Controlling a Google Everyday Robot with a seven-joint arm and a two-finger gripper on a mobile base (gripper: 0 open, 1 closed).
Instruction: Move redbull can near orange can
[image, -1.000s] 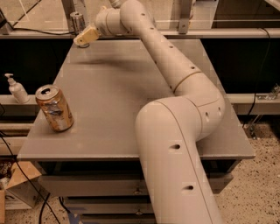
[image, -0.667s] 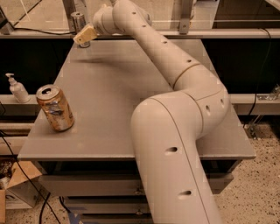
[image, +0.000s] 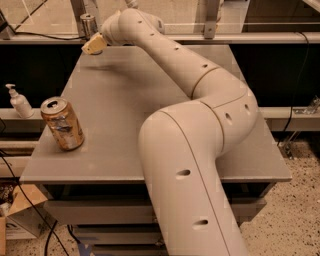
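Observation:
The redbull can (image: 87, 24), slim and silver-grey, stands upright at the far left edge of the grey table (image: 150, 100). The orange can (image: 62, 124), copper-orange with pale markings and a silver top, stands slightly tilted near the table's front left corner. My gripper (image: 94, 44), with tan tips, is at the end of the long white arm (image: 200, 80), just in front of and slightly right of the redbull can. It hovers above the table and holds nothing that I can see. The two cans are far apart.
A white pump bottle (image: 19, 102) stands on a ledge left of the table. A cardboard box (image: 20, 210) and cables lie on the floor at lower left. A metal rail with posts (image: 210, 20) runs behind the table.
The arm's elbow and lower links have swung left. The gripper has stayed almost in place beside the redbull can. Both cans have not moved.

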